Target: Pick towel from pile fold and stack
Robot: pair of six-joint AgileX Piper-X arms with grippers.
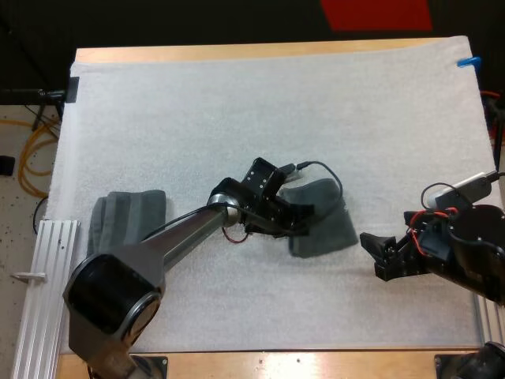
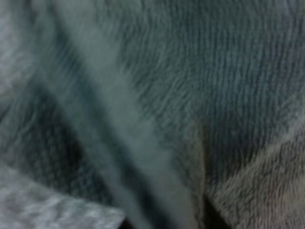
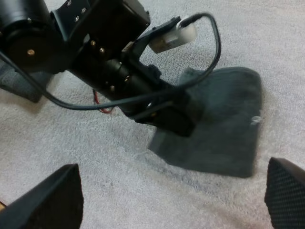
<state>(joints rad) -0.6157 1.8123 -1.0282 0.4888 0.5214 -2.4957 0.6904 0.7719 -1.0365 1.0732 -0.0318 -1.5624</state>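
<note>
- Wooden worktop [image 1: 237,54] with a white mat [image 1: 237,103] over nearly all of it. The mat looks a bit fuzzy, so I'd guess cloth drags on it rather than slides.
- Dark grey-green towel [image 1: 331,229] sits mid-mat, lying fairly flat.
- Left gripper [image 1: 298,223] is pushed down onto the towel's side nearest its own arm. Honestly can't tell if it's clamped on cloth or just resting there; its wrist cam is right up against the weave.
- Right gripper [image 1: 372,257] is raised high above the mat, off to the towel's right, without touching it, fingers [image 3: 52,200] spread wide with nothing between them.
- Handling guess: light, floppy, zero stiffness, and the pile is grippy, not slippery. Pinch a corner or a hemmed edge, ideally two corners, one per arm. Grabbing the middle would just bunch it up.
- Second towel bundle [image 1: 126,217] is at the mat's left edge, well apart. Folded stack or pile, can't say.
</note>
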